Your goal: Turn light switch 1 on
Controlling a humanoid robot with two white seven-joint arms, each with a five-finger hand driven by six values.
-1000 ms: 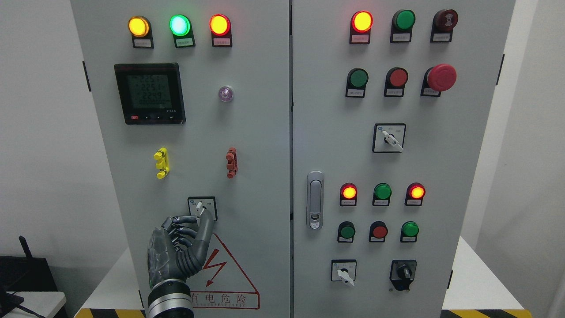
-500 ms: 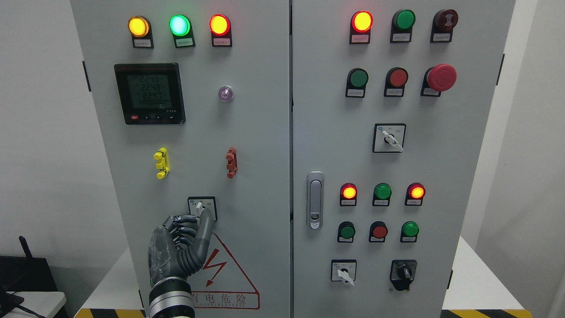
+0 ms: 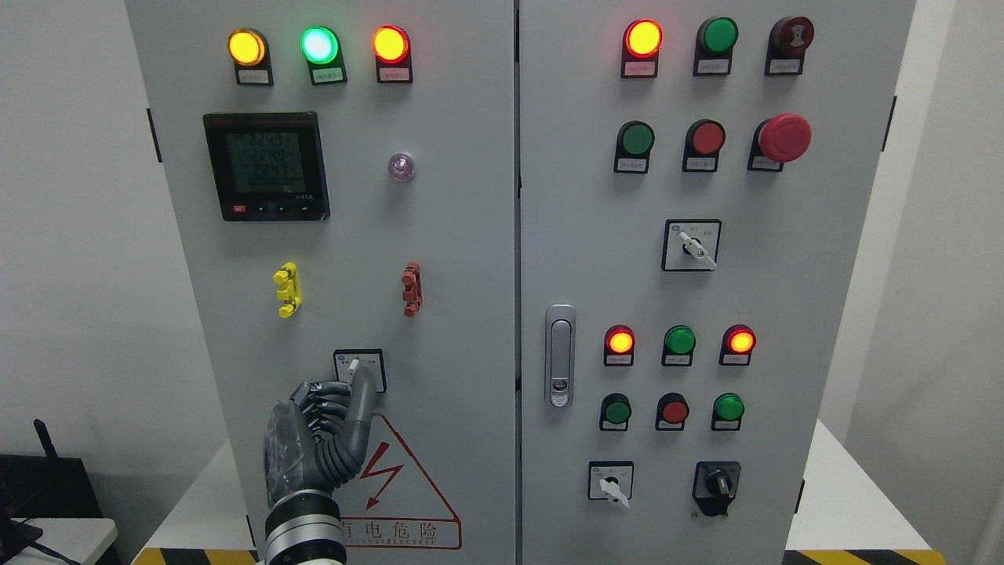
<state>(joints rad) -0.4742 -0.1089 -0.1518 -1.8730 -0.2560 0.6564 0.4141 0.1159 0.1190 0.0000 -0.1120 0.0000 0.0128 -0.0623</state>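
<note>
A small square rotary switch [image 3: 359, 369] with a white lever sits low on the left cabinet door [image 3: 439, 259]. My left hand [image 3: 351, 382] comes up from the bottom edge just below it. Its thumb stretches up against the lever's right side, and the other fingers [image 3: 323, 396] curl in from the left, pinching at the lever's lower end. The lever's white tip shows above the thumb, tilted up and to the left. The hand hides the switch's lower left corner. My right hand does not show.
A digital meter [image 3: 265, 165], three lit lamps [image 3: 318, 45] and yellow and red clips sit higher on the left door. The right door [image 3: 784, 275] carries a handle [image 3: 558, 355], lamps, push buttons, a red mushroom button [image 3: 782, 136] and more rotary switches. A shock warning sticker [image 3: 400, 490] lies beside my wrist.
My left hand has crept slightly up and right, the thumb tip closing in on the lever. The meter digits have changed. The lever's angle looks about the same.
</note>
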